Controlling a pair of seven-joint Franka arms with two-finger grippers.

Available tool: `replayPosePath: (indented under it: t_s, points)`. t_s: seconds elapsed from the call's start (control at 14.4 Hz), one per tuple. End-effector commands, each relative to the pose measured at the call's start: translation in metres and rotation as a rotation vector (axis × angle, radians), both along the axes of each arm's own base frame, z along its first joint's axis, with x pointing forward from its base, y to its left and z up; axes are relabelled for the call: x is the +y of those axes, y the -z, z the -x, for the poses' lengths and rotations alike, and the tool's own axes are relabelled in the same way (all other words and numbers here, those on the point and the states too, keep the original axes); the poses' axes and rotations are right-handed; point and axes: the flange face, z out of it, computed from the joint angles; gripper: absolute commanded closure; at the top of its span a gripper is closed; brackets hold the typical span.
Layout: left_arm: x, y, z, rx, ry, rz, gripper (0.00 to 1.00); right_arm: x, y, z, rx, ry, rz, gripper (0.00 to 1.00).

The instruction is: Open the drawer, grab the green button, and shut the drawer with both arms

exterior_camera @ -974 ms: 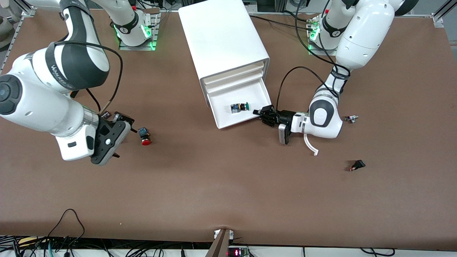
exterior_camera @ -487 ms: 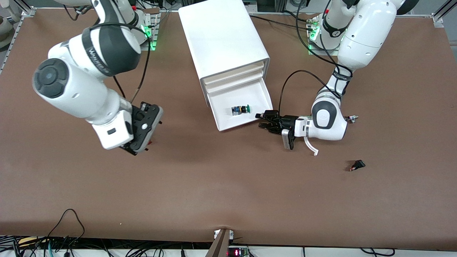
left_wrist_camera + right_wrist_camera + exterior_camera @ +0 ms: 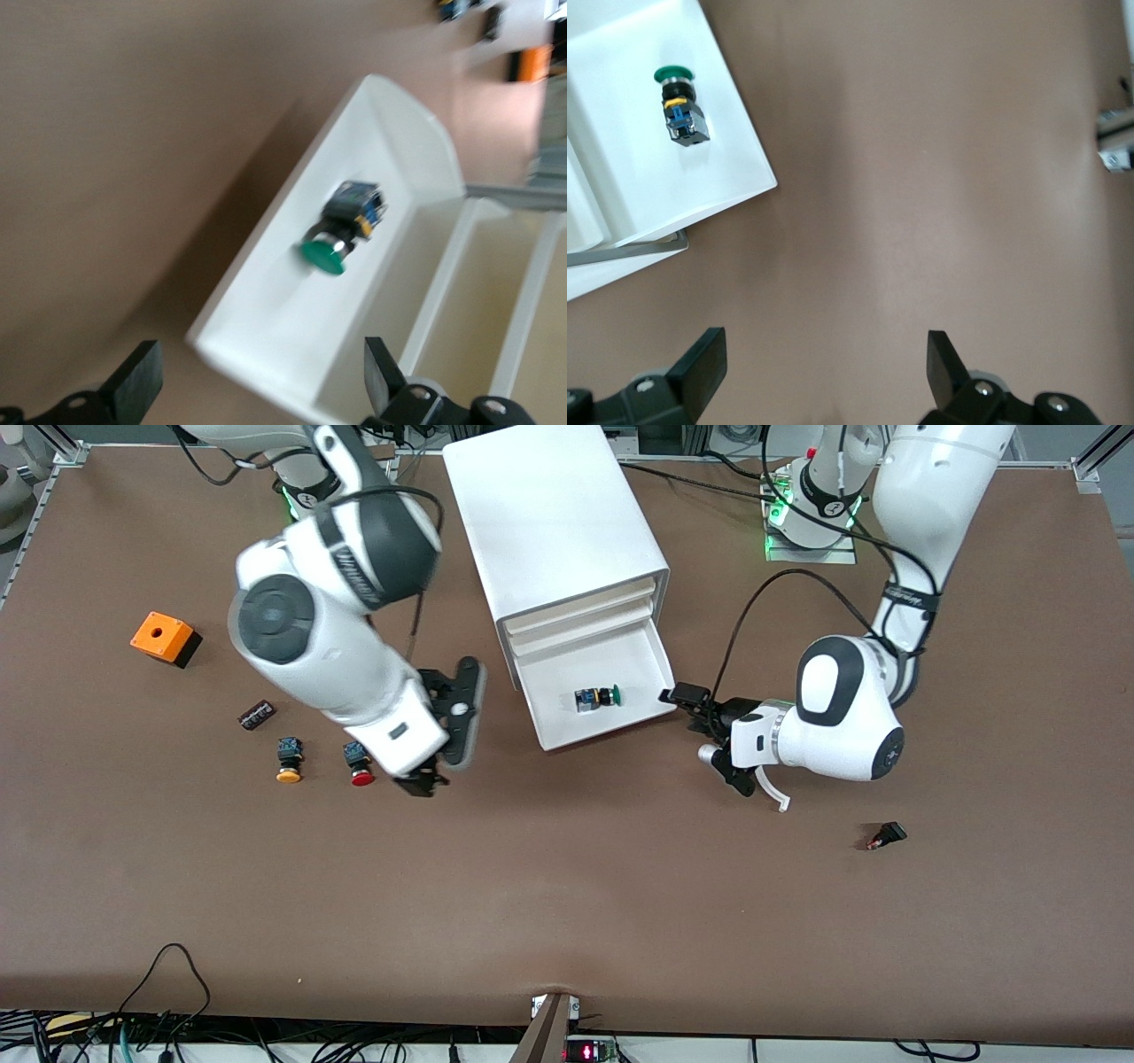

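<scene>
The drawer [image 3: 602, 691] was open, both claws, left [image 3: 687, 695] and right [image 3: 425, 779], gaped empty, so next the right claw must grab the button [image 3: 595, 696].

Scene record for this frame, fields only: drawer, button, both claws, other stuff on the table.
drawer: bottom one of the cabinet, pulled out
button: green cap, lying on its side inside the drawer, not gripped
left claw: open, empty, beside the drawer's corner toward the left arm's end
right claw: open, empty, over bare table beside the red-capped button
other items: yellow-capped button, orange box, small black part
</scene>
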Motion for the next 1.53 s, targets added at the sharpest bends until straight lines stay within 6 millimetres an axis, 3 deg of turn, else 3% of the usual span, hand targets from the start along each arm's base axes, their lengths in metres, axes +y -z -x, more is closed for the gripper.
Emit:
replayPosePath:
  t_s: [0.0,0.28,0.49,0.77,0.97,1.11,1.46]
  points:
    - [0.011,-0.029,-0.013,-0.058,0.106,-0.175,0.00,0.044,0.018,0.014,-0.031,-0.103,0.058,0.00]
    - [0.035,-0.070,-0.027,-0.261,0.322,-0.541,0.00,0.094,0.036,0.042,-0.050,-0.176,0.061,0.01]
    - [0.057,-0.134,-0.063,-0.428,0.314,-0.684,0.00,0.114,0.054,0.049,-0.056,-0.188,0.045,0.01]
    - [0.130,-0.209,-0.094,-0.503,0.146,-0.703,0.00,0.142,0.100,0.064,-0.022,-0.165,0.058,0.00]
    - [0.143,-0.243,-0.082,-0.413,0.059,-0.712,0.00,0.178,0.125,0.094,-0.010,-0.147,0.067,0.00]
    - [0.156,-0.280,-0.054,-0.328,-0.083,-0.676,0.00,0.189,0.144,0.103,-0.001,-0.137,0.077,0.00]
    - [0.168,-0.283,0.016,-0.300,-0.193,-0.663,0.00,0.196,0.159,0.111,0.017,-0.148,0.084,0.00]
